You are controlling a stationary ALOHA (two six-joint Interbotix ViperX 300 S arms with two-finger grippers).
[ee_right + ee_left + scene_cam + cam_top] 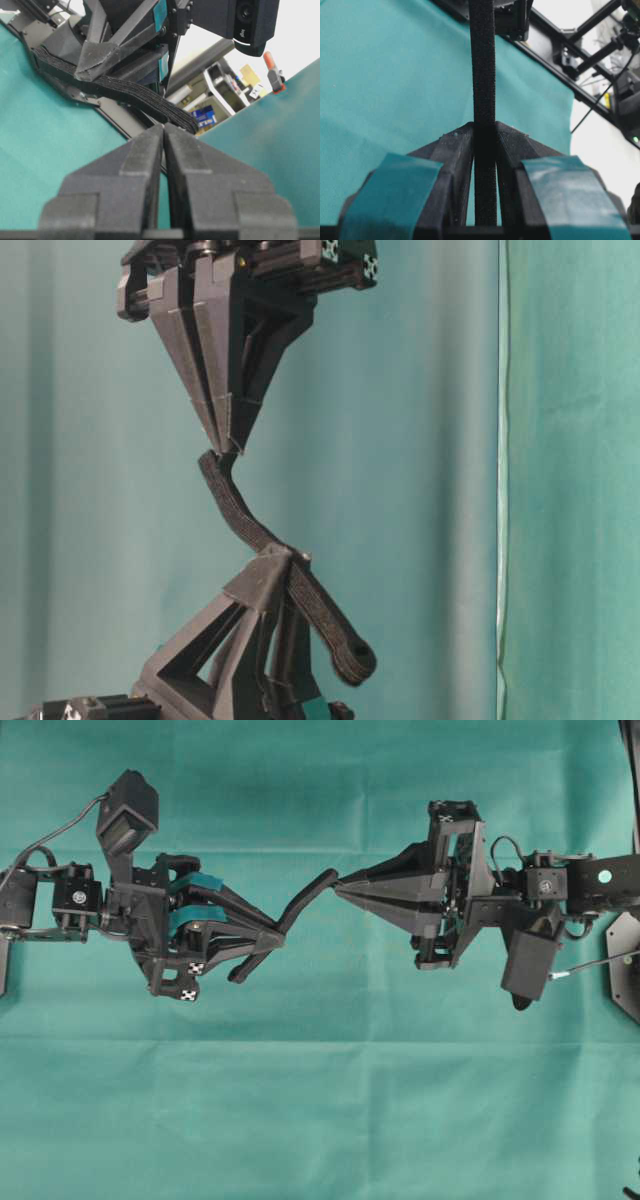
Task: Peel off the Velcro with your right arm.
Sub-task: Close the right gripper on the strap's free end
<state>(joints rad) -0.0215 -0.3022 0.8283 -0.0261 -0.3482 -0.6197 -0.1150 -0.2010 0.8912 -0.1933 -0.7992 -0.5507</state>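
The Velcro (483, 75) is clamped by the left gripper (278, 934); its far end seems pinched by the closed right gripper (338, 885), with bare counter (320, 1120) all around.

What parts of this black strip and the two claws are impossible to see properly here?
- Velcro tip inside the right claw: hidden by its closed jaws, every view.
- Whether its two layers have begun separating: too thin, overhead view.
- Left claw base: cut off by the bottom edge, table-level view.
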